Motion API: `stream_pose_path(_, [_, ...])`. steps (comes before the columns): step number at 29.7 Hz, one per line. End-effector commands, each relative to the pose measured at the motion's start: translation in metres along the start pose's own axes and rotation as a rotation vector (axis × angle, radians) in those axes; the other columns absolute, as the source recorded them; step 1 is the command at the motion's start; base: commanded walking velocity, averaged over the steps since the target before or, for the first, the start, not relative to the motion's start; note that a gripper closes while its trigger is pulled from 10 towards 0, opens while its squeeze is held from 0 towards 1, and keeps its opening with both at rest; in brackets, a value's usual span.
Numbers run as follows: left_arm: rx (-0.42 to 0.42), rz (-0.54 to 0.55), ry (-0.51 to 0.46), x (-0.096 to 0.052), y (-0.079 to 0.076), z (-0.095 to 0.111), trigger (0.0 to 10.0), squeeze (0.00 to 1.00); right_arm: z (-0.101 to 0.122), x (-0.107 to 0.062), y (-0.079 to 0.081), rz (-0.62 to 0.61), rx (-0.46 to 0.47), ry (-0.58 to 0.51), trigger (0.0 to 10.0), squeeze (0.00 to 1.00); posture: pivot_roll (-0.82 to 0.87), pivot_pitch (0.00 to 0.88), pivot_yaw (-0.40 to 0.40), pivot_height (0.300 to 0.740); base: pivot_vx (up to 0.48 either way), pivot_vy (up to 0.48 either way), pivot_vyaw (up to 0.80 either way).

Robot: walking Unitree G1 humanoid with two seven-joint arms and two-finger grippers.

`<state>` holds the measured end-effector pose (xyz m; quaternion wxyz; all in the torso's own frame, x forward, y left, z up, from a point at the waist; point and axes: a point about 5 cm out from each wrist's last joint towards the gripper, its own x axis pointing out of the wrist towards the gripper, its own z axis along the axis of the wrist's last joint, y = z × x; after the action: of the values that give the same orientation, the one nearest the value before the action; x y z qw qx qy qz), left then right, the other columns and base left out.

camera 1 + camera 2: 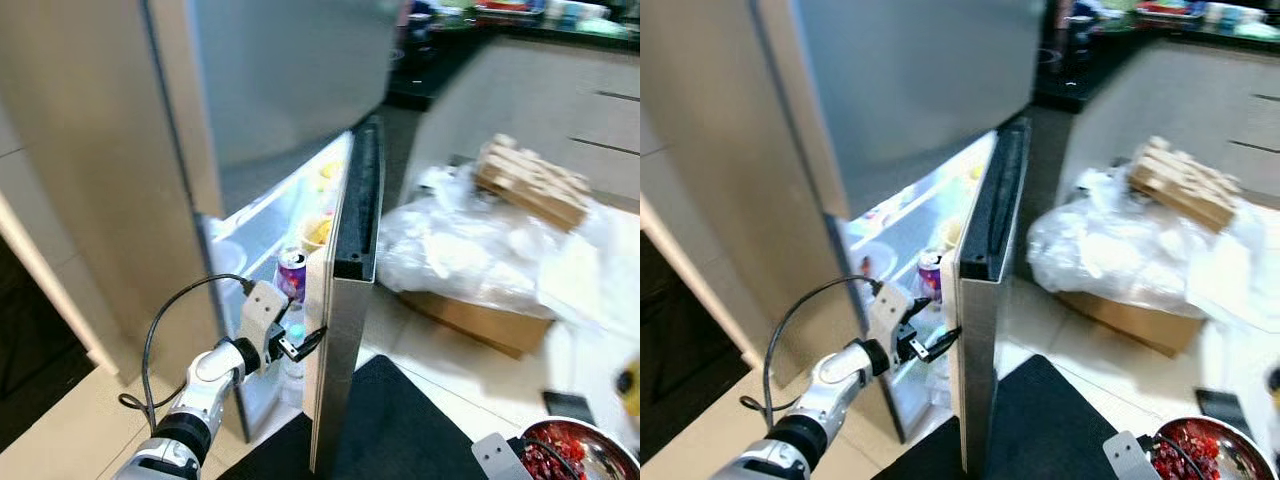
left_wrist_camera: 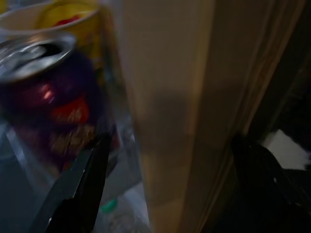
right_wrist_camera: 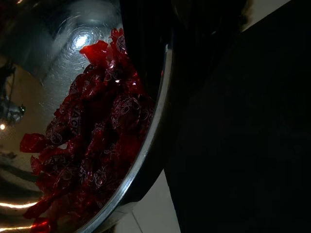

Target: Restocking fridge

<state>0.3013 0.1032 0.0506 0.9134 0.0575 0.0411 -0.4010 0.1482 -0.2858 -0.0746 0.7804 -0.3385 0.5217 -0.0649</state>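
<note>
Stainless steel covers the fridge door (image 1: 345,300), which stands partly open. The left tool (image 1: 300,347) reaches into the gap at the door's edge, its black fingers (image 2: 80,187) spread with one on each side of that edge, gripping nothing. Just above it a purple drink can (image 1: 292,272) stands on the door shelf, a yellow cup (image 1: 317,232) beyond it. The blurred clear shape below the can is perhaps a bottle. The right tool holds a metal bowl (image 3: 146,160) of red wrapped sweets (image 3: 92,141) by its rim.
</note>
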Motion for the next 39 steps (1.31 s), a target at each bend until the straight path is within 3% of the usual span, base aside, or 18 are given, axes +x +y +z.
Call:
stream_pose_path(1, [0.014,0.015,0.007,0.002,0.0,0.001,10.0,0.0,0.002,0.001,-0.004,-0.023,0.007,-0.008,10.0,0.0,-0.03,0.0,-0.022,0.74,0.0,0.0,-0.8])
stream_pose_path(6, [0.018,0.017,0.0,0.004,0.0,0.002,10.0,0.0,0.002,0.001,-0.005,-0.025,0.008,-0.008,10.0,0.0,-0.03,0.0,-0.022,0.74,0.0,0.0,-0.8])
stream_pose_path(21, [-0.001,-0.09,-0.057,0.021,-0.031,0.006,10.0,0.0,0.002,0.001,-0.006,-0.034,0.015,-0.001,10.0,0.0,-0.03,0.0,-0.022,0.74,0.0,0.0,-0.8])
stream_pose_path(31, [0.0,-0.081,-0.048,0.019,-0.03,0.003,10.0,0.0,0.002,0.001,-0.005,-0.029,0.006,-0.007,10.0,0.0,-0.03,0.0,-0.022,0.74,0.0,0.0,-0.8])
stream_pose_path(39, [-0.01,-0.012,0.061,-0.001,-0.021,-0.021,10.0,0.0,0.006,0.001,-0.005,-0.029,-0.014,-0.028,10.0,0.0,-0.03,0.0,-0.022,0.74,0.0,0.0,0.0])
